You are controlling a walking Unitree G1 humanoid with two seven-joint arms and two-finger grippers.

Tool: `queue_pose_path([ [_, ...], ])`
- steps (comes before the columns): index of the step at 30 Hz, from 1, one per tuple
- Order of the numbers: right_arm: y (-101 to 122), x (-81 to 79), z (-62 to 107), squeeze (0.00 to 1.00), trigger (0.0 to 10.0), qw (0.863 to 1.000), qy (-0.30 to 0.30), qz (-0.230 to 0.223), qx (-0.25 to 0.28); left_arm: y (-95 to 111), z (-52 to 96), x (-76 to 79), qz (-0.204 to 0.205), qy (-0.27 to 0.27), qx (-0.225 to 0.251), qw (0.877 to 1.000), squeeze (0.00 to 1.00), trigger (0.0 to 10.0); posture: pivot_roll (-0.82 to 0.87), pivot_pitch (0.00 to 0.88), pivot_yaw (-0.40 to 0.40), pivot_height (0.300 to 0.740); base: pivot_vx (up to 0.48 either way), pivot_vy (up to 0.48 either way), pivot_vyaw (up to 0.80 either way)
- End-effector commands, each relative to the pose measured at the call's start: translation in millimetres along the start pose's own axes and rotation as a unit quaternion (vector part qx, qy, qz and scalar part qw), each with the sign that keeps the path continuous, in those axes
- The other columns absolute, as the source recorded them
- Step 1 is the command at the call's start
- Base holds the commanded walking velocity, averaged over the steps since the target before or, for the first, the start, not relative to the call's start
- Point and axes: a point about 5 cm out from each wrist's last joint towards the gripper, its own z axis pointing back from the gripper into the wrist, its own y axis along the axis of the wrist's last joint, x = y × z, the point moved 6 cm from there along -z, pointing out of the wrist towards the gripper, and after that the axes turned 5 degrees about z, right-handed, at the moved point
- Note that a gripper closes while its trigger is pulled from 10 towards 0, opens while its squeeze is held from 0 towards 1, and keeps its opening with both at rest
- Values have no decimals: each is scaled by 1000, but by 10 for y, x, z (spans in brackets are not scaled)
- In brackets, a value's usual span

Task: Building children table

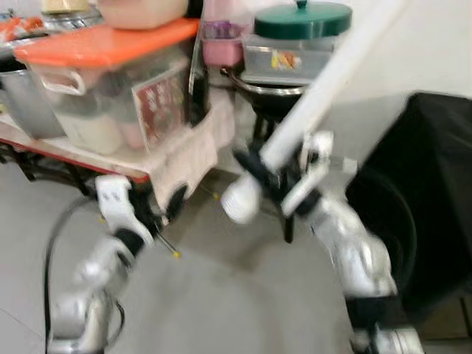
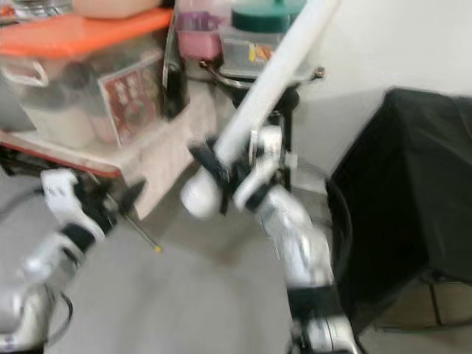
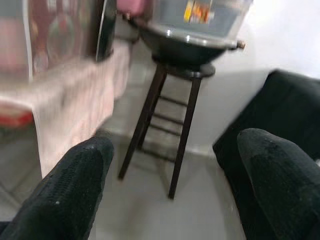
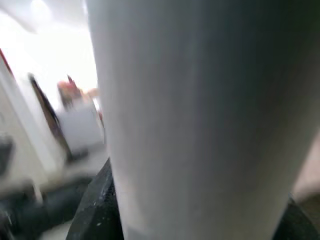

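In the left eye view, blurred by camera motion, a long white table leg (image 1: pixel 324 88) is seen clamped in the right tool (image 1: pixel 276 181) near its rounded lower end, the shaft slanting up and away towards the wall; the step in hand is judged to be the carrying of this leg to wherever the children's table is being put together, and the next move calls for a steady hold and room for the long shaft to pass the cluttered desk (image 1: pixel 88 158) with its orange-lidded box (image 1: pixel 110 70) and the dark stool (image 1: pixel 276 110) bearing a green-lidded pot (image 1: pixel 302 18). The left tool (image 1: pixel 151 206) is held low beside the desk edge. In the right eye view the leg appears smooth, round and plain white, with a domed cap at its lower end. In the left wrist view the left tool's black fingers (image 3: pixel 65 195) are spread wide with nothing between them, the stool standing ahead. In the right wrist view the pale shaft is gripped between dark pads.
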Motion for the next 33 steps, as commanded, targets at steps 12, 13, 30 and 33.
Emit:
queue_pose_path([
  [12,-298,-112,89,0,10000,999,0,1,-49,-360,149,30,46,51,-7,998,0,10000,-6,0,5,740,0,-479,0],
  [13,-315,-108,88,0,10000,999,-4,-1,-50,-366,150,30,45,53,-6,998,0,10000,-6,0,5,740,0,-480,0],
  [30,-356,-110,57,0,10000,999,-4,-29,-42,-419,48,83,16,32,-13,999,0,10000,-26,0,14,740,0,-480,0],
  [33,-351,-93,41,0,10000,999,-5,-26,-43,-409,-5,108,14,25,-12,1000,0,10000,-38,0,15,740,0,-480,0],
])
